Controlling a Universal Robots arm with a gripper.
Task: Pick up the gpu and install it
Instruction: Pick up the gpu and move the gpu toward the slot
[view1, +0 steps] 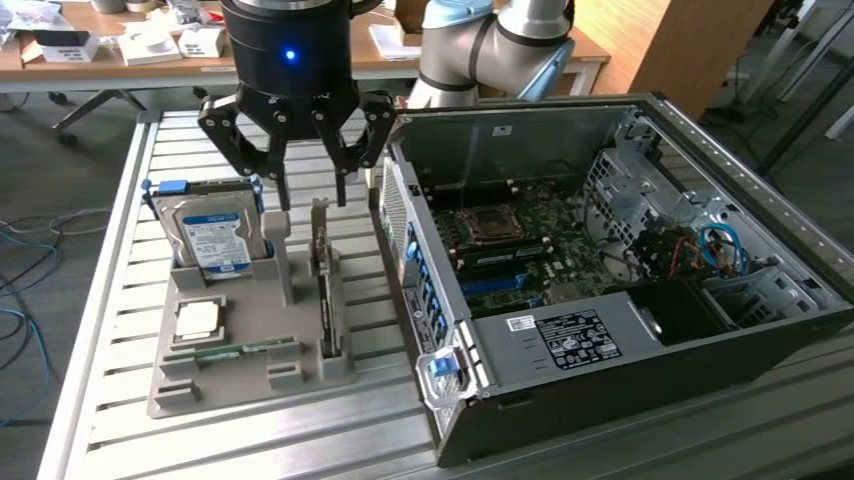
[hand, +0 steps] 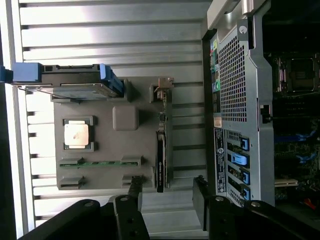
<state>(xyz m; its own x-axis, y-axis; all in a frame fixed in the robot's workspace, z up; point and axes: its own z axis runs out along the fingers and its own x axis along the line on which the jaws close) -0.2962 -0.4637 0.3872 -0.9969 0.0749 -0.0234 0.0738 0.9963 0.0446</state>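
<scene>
Slatted table (view1: 114, 300): grey holder (view1: 247, 385) carries gpu (view1: 326, 300) upright, hard drive (view1: 214, 235), CPU (view1: 199, 318).

Table (view1: 334, 430): ribbed bare metal; I see a dull brushed sheen.
Holder tray (view1: 240, 375): matt grey plastic, smooth to my eye.
gpu (view1: 327, 290): dark matt card edge, with a silvery metal bracket at one end.
Hard drive (view1: 214, 235): bare grey metal body, glossy blue-white label, blue plastic rails.
Computer case (view1: 641, 400): dark matt painted metal; I see a perforated pale metal rear panel.
Gripper (view1: 310, 190): black, slightly glossy; I can't tell metal from plastic.
</scene>
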